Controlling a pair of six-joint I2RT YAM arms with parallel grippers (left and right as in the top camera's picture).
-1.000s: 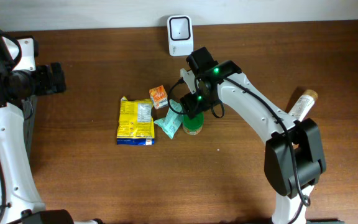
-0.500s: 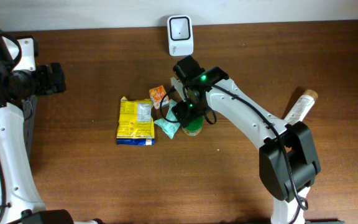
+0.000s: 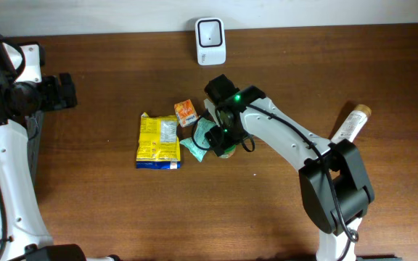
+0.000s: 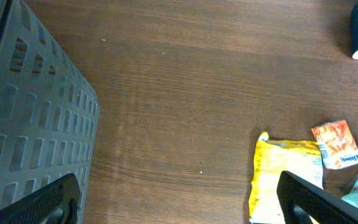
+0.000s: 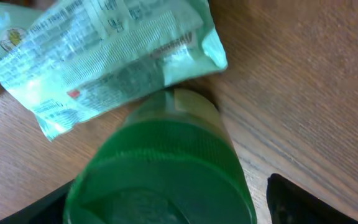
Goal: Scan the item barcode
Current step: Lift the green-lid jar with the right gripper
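Pincers first: our right pincer hangs straight over the green jar. Its two black fingers are spread wide, one on each side of the round green lid. We see a strip of brown table between the lid and one finger. The other finger is very near the lid, and we cannot tell if it touches. The jar stands upright under the pincer.

Just past the pincer lies a teal packet, and its edge touches the jar. A yellow packet lies beyond the teal one, farther from the pincer. A small orange packet lies near the pincer too. The white scanner stands well apart from the pincer, at the far edge of the table.

Our left pincer is far off from all of these. Its fingers stand wide with only bare table between them. A grey basket sits just beside it.
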